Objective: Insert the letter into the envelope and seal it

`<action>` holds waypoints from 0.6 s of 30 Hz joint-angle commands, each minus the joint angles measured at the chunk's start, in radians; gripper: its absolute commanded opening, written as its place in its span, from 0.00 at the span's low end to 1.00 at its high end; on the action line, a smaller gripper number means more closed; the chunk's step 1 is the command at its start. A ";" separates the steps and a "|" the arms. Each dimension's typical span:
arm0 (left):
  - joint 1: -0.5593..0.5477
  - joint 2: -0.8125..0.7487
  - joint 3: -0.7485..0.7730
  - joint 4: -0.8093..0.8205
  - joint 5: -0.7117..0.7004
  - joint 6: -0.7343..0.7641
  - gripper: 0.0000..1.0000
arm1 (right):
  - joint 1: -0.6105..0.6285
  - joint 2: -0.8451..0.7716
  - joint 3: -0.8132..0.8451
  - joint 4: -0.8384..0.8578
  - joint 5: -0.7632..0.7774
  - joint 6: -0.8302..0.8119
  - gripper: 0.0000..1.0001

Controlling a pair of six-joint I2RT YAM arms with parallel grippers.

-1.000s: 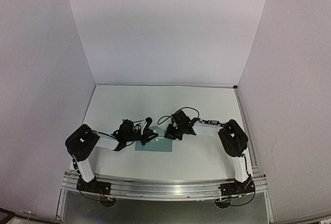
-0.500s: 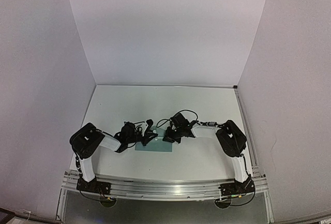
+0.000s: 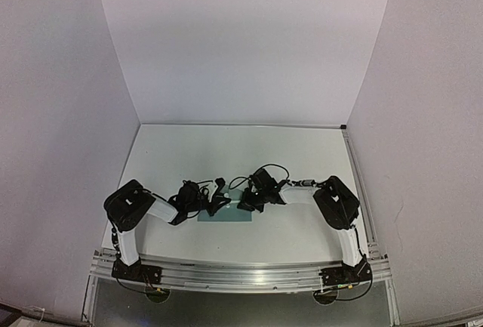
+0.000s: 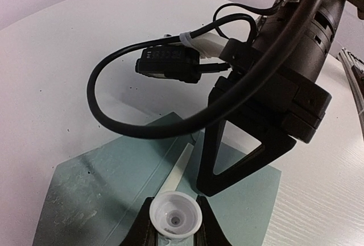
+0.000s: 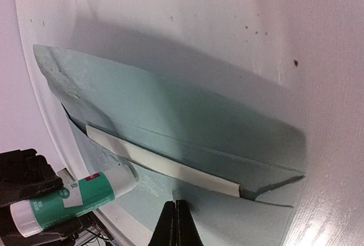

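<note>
Left claw (image 4: pixel 175 236) clamped on a white glue stick (image 4: pixel 176 216) with a green label, its open end pointing out over the envelope (image 4: pixel 102 183). Just beyond it, the right claw (image 5: pixel 176 215) has its fingers together, and their tips appear to press down on the envelope beside a cream strip of the letter (image 4: pixel 180 168) showing at the mouth. The pale teal envelope lies flat on the white table (image 3: pixel 241 146), close to the middle of its near edge, between the two arms; the rest of the letter is hidden inside. The flap looks open and partly lifted. The step in hand seems to be gluing the flap. To do it well, keep the right claw pinning the paper so it cannot slide. Draw the glue along the flap's edge only, clear of the cream strip. The far half of the table holds nothing that matters here.
</note>
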 commanded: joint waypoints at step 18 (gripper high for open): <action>-0.022 -0.001 -0.089 -0.055 -0.102 0.269 0.00 | 0.031 0.026 -0.066 -0.077 0.059 0.020 0.00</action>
